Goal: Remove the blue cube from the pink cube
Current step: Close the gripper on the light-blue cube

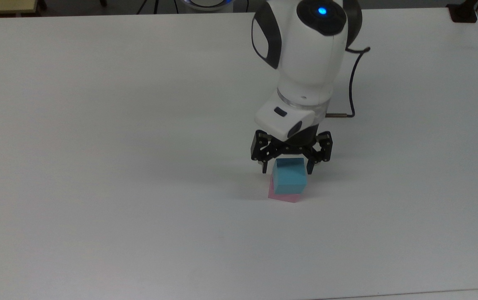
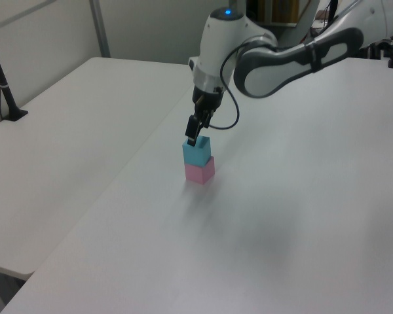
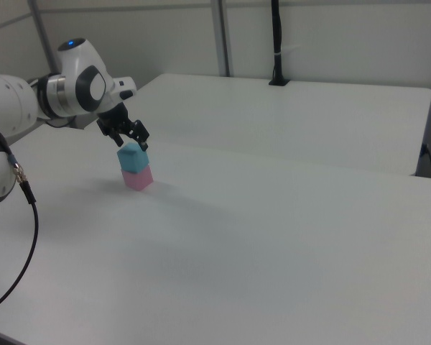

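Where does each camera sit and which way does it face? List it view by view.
Top view: high above the table, facing the arm; shows wrist and open tool above the blue cube.
Left view: off a table corner, looking across at the cubes; arm enters from its upper right.
Right view: low, opposite side; arm at its left.
All share the blue cube on the pink cube.
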Tool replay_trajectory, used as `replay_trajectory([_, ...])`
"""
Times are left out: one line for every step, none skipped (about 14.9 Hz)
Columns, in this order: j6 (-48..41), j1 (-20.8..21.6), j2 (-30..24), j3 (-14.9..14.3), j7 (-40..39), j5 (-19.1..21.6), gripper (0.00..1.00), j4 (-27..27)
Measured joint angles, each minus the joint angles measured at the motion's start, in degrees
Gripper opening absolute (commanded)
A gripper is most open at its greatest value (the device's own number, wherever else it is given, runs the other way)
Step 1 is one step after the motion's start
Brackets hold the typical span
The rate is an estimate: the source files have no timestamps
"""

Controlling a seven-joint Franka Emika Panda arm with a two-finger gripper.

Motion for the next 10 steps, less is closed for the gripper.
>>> replay_trajectory([0.6, 0.2, 1.0, 0.0, 0.4, -0.7, 1.00, 0.5])
replay_trajectory([0.8, 0.3, 1.7, 0.0, 0.8, -1.3, 1.00, 0.8])
replay_trajectory([0.9, 0.5, 2.2, 0.0, 1.2, -1.9, 0.89, 1.1])
replay_trajectory([0.9, 0.6, 2.5, 0.0, 1.3, -2.2, 0.70, 1.3])
replay_trajectory([0.9, 0.6, 2.6, 0.0, 1.3, -2.4, 0.49, 1.4])
replay_trajectory([0.9, 0.7, 2.6, 0.0, 1.3, -2.6, 0.28, 1.4])
replay_trajectory([0.9, 0.7, 2.6, 0.0, 1.3, -3.0, 0.12, 1.4])
replay_trajectory([0.9, 0.7, 2.6, 0.0, 1.3, -3.4, 0.07, 1.4])
replay_trajectory([0.9, 0.7, 2.6, 0.0, 1.3, -3.7, 0.07, 1.4])
replay_trajectory([0.9, 0.7, 2.6, 0.0, 1.3, -3.8, 0.08, 1.6])
